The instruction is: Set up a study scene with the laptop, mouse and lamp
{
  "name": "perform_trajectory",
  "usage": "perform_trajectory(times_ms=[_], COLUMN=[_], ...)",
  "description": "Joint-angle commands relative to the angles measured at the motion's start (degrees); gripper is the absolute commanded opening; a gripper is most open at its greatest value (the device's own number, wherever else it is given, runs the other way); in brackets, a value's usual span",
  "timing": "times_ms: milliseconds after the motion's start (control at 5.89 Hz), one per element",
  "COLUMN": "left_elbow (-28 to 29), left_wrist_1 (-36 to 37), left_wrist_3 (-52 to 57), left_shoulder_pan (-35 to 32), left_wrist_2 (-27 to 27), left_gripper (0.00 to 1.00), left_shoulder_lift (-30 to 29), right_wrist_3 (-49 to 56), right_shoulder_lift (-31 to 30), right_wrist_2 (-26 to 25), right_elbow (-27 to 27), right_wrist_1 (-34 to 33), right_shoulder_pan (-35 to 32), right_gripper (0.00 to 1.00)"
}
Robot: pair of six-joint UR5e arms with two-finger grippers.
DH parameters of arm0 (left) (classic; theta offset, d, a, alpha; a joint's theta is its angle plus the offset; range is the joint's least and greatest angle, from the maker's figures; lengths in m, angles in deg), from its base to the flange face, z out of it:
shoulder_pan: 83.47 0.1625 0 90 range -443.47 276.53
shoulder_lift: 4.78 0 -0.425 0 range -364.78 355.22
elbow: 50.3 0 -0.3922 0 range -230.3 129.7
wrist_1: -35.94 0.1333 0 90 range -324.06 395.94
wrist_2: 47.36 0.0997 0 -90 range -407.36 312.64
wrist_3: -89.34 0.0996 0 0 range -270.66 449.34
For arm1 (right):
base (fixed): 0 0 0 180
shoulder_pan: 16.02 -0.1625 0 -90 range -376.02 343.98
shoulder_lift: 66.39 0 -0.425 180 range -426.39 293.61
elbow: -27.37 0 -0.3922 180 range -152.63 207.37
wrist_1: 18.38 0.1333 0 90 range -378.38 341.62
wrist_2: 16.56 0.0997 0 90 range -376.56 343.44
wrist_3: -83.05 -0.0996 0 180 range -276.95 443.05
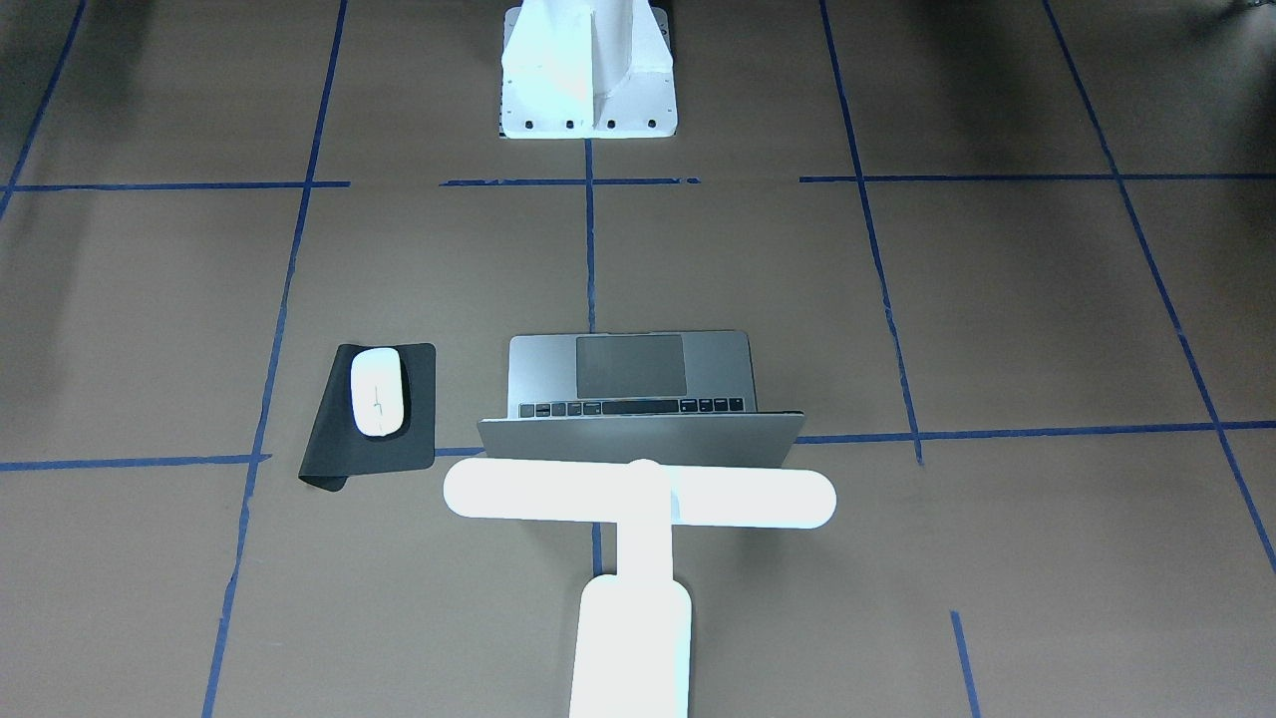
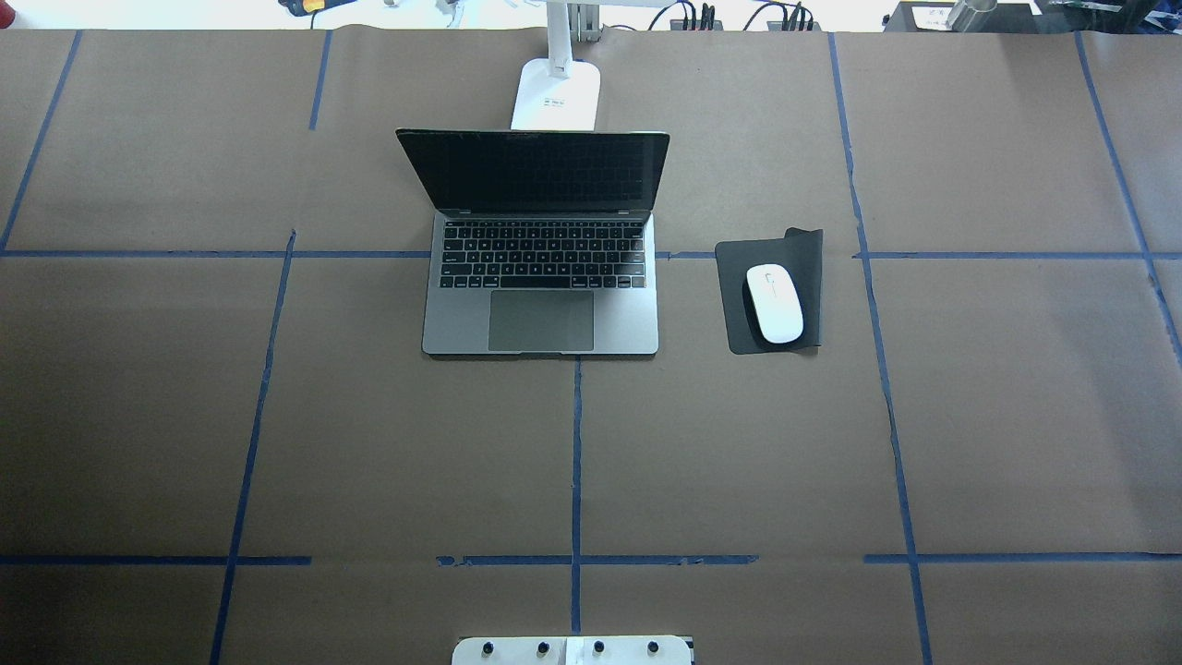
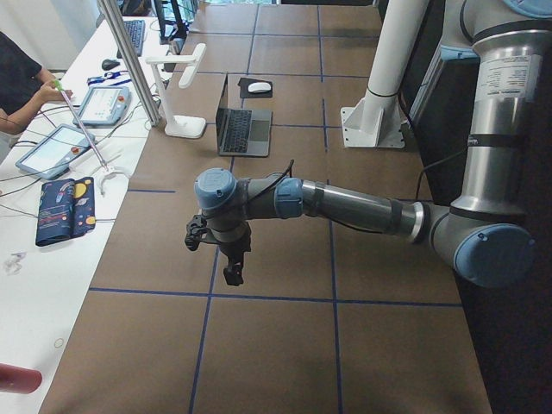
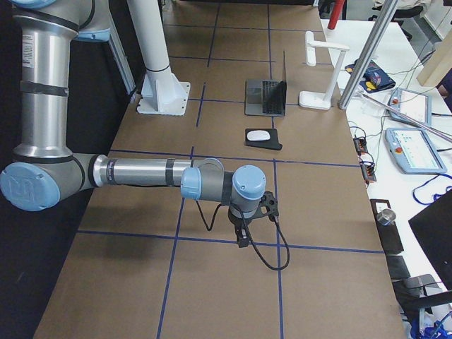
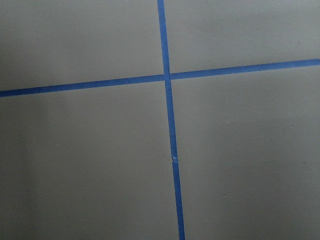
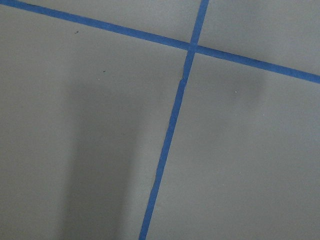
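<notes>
The silver-grey laptop [image 2: 540, 277] stands open at the table's far middle, its screen dark. It also shows in the front-facing view [image 1: 630, 374]. The white mouse [image 2: 774, 303] lies on a black pad to its right. The white T-shaped lamp [image 1: 638, 494] stands behind the laptop's lid, with its base [image 2: 557, 92] at the far edge. My left gripper [image 3: 231, 274] hangs over bare table near the robot's left end. My right gripper [image 4: 242, 239] hangs over bare table near the right end. Both show only in the side views, so I cannot tell if they are open or shut.
The black mouse pad [image 2: 805, 268] has one far corner curled up. The white bolted pedestal [image 1: 588, 70] stands at the robot's side. Blue tape lines cross the brown table. Tablets, cables and an operator [image 3: 17, 86] are at a side table beyond the lamp.
</notes>
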Motion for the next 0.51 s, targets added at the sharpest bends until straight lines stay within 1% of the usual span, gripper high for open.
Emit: perform_trajectory(times_ms=[0, 340], left_elbow=[-1.2, -1.5], left_wrist_1=[-0.2, -1.5], left_wrist_3=[-2.8, -2.9], left_shoulder_pan=[0.2, 2.2], left_wrist_2=[-0.1, 0.1], left_gripper=[1.00, 1.00], left_shoulder_lift=[0.8, 0.8], right_wrist_3=[0.0, 1.0], right_shoulder_lift=[0.3, -0.5], right_wrist_2=[0.0, -0.2], right_elbow=[1.0, 0.6], right_wrist_1=[0.0, 0.6], right_shoulder_pan=[-0.1, -0.1], right_gripper=[1.00, 1.00])
